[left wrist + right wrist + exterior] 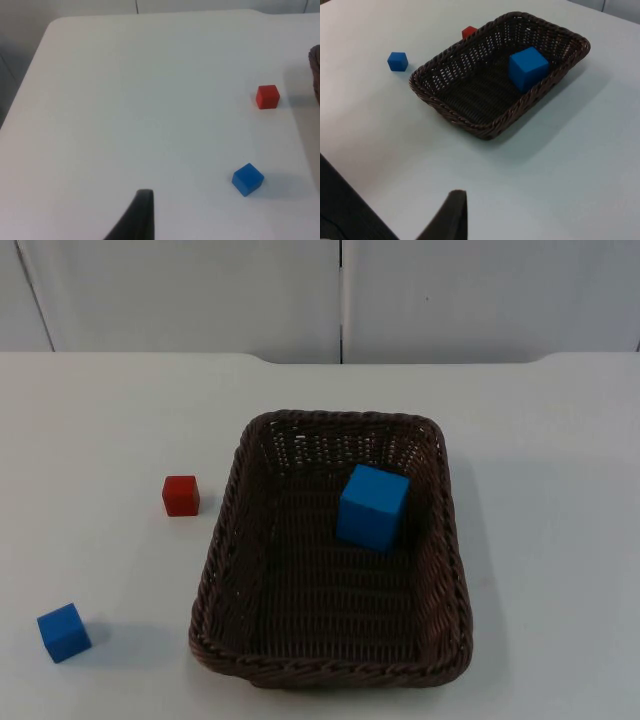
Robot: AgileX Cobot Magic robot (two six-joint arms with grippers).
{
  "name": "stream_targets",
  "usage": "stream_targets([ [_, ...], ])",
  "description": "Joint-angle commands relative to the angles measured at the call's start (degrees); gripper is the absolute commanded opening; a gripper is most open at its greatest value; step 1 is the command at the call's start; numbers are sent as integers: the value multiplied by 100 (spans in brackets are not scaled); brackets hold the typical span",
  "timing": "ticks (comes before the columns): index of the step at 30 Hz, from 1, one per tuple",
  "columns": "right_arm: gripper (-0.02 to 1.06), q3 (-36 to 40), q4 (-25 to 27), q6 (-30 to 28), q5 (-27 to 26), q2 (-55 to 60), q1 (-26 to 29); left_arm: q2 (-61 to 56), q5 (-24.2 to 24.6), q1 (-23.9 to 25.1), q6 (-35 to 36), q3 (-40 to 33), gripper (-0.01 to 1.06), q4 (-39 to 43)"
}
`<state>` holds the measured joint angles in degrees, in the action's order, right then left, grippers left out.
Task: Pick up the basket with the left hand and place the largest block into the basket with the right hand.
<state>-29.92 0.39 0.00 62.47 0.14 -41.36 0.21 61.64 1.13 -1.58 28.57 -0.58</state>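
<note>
- The dark brown wicker basket is sitting flat on the white counter, and nothing is touching it.
- The large blue block is lying inside the basket, in the half nearer the grey partition wall and close to the basket's right-hand side wall; in the right wrist view the same block is resting tilted against the woven side.
- A small red block is sitting on the counter just beside the basket's left side, apart from it.
- A small blue block is lying well apart from the basket, toward the near left part of the counter.
- My left tool is hanging above the bare counter off to the left of the blocks; its wrist view is showing one black fingertip, the red block, the small blue block and a sliver of the basket's rim. I cannot tell whether this tool is released or clenched.
- My right tool is hanging above the counter well apart from the basket, with one black fingertip in sight. I cannot tell its state either.
</note>
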Motion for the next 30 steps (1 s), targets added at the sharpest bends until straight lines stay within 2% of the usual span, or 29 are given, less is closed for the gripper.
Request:
stream_targets([
  [1,105,37,6,0,-75,-14,93,-21,-7,14,14,-25,105,16],
  [8,105,37,6,0,-75,-14,465,-21,-7,14,14,-25,105,16],
  [30,105,37,6,0,-75,-14,2216,-21,-7,14,14,-25,105,16],
])
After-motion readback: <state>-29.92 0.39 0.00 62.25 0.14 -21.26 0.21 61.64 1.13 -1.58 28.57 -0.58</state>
